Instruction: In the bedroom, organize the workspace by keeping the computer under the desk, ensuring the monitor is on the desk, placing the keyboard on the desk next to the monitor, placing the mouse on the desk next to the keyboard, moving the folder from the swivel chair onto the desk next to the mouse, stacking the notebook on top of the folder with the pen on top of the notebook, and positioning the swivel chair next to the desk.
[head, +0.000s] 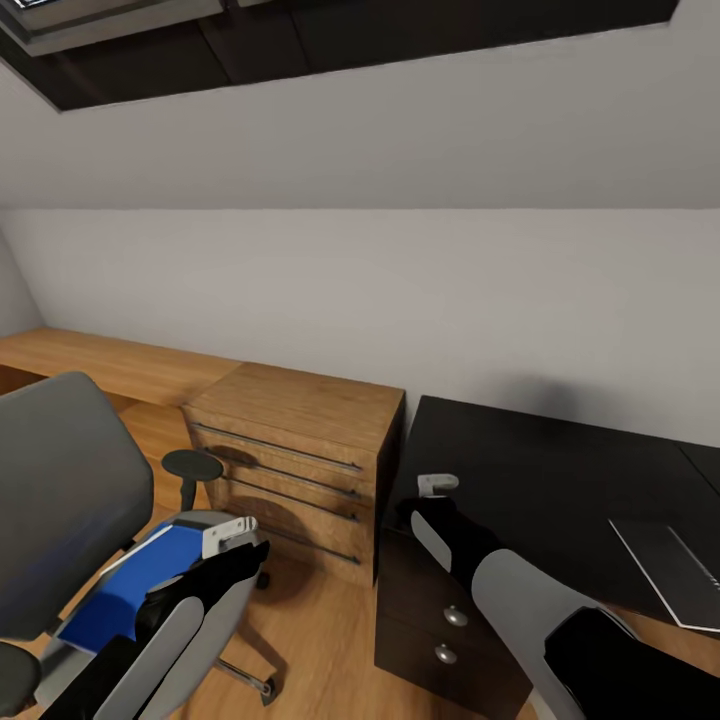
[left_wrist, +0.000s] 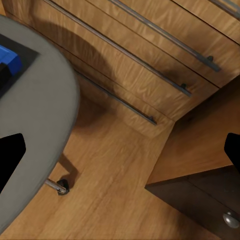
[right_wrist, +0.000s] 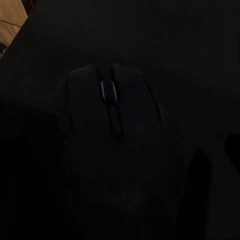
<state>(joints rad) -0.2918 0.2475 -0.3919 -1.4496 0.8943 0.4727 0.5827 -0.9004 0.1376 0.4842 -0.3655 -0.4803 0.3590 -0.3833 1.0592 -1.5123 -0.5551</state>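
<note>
On the swivel chair (head: 60, 500) seat lies the blue folder (head: 135, 590), flat, its long axis running from one armrest side toward the other. The left gripper (left_wrist: 120, 150) hovers beside the seat, jaws wide apart with nothing between them. On the black surface (head: 560, 480) the dark mouse (right_wrist: 117, 145) sits directly under the right gripper (head: 437, 487), scroll wheel pointing away from the wrist camera; I cannot tell how its jaws stand. A wooden drawer unit (head: 300, 450) stands between chair and surface.

Soft, even light filled the head view; the right wrist view was nearly black, the mouse (right_wrist: 117, 150) barely discernible
</note>
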